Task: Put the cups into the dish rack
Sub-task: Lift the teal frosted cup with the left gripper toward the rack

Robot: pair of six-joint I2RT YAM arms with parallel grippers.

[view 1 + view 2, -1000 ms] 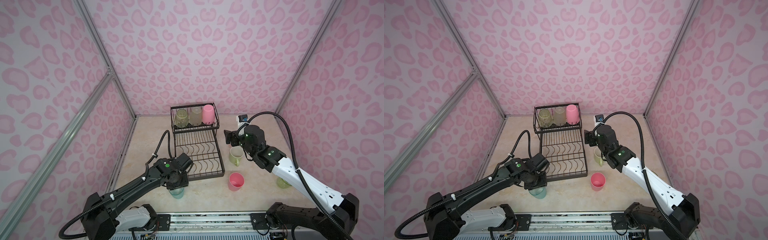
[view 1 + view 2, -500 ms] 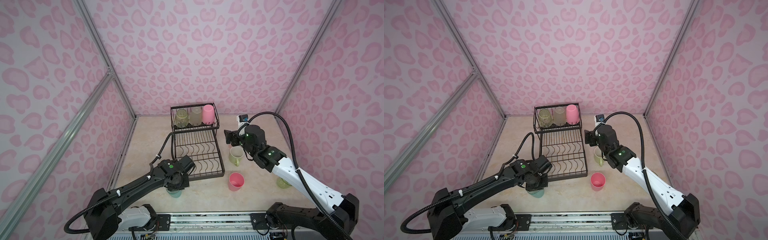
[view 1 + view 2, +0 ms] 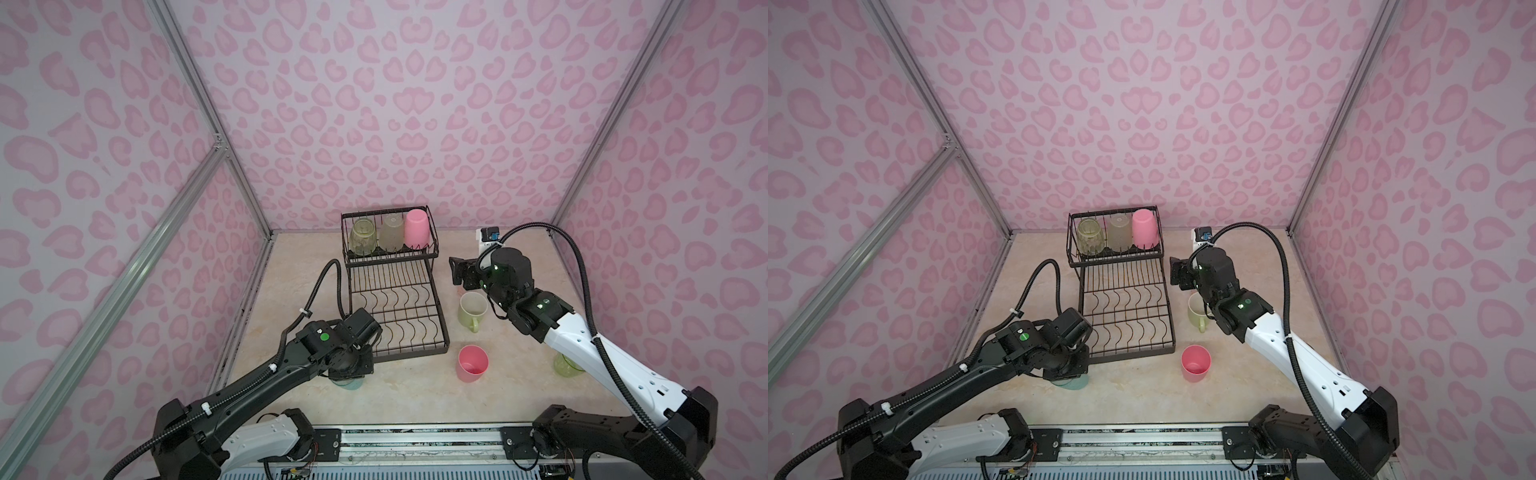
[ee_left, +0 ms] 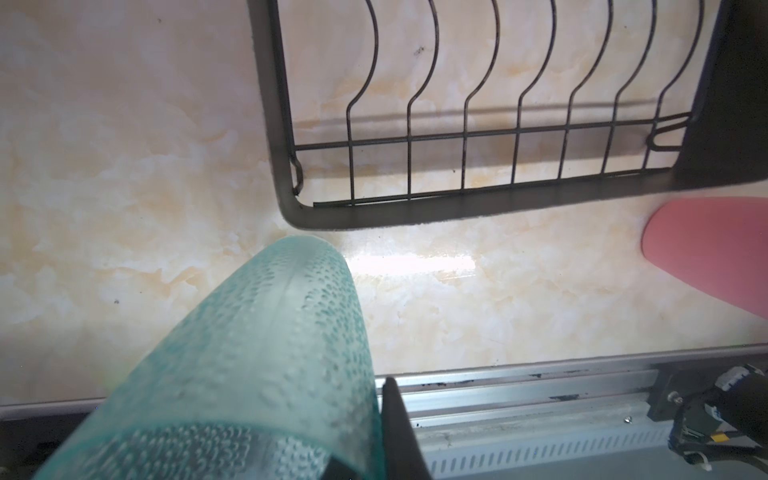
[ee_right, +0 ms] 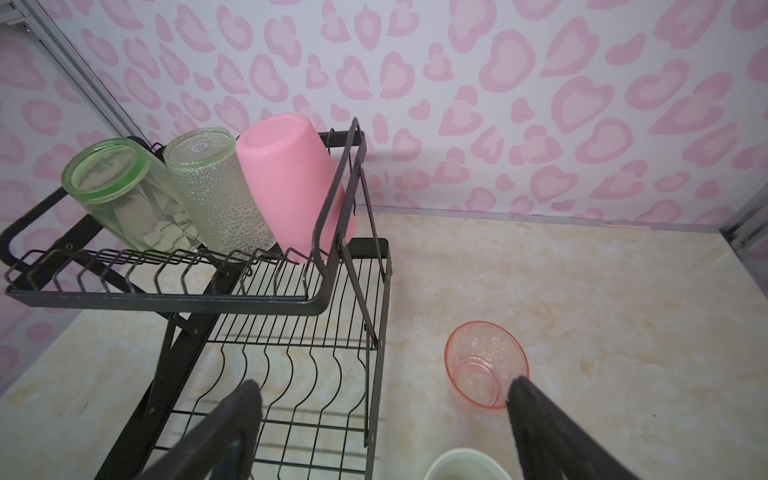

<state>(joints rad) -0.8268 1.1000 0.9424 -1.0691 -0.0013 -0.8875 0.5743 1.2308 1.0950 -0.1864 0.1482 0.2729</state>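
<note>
1. The left gripper (image 3: pixel 349 371), nearest us, was closed on the teal cup (image 4: pixel 257 353). The cup stood on the table (image 3: pixel 415 399) just before the near left corner of the rack (image 3: pixel 409 354). One finger (image 4: pixel 392 415) showed outside the cup's wall.
2. We judged the step to be the lift. It should go straight up until the cup's base clears the tray rim, then across to the wavy dividers. A pinch on a thin wall may let the cup swing, so any turning should be slow.
3. The pink cup (image 3: pixel 472 363) stood upright near the tray's front right corner, and we would route away from it.
4. The yellow-green cup (image 3: pixel 565 368) was half hidden behind the right arm.
5. The mug (image 3: pixel 472 309) stood beside the tray's right edge.
6. The right gripper (image 5: pixel 384 388) hung with its fingers wide and empty near the pink-orange cup (image 5: pixel 486 363). We judged it best kept out of the tray.
7. The basket (image 3: pixel 434 245), farthest away, held the green cup (image 3: pixel 363 237), the grey cup (image 3: pixel 392 232) and the far pink cup (image 3: pixel 417 228), all inverted.
</note>
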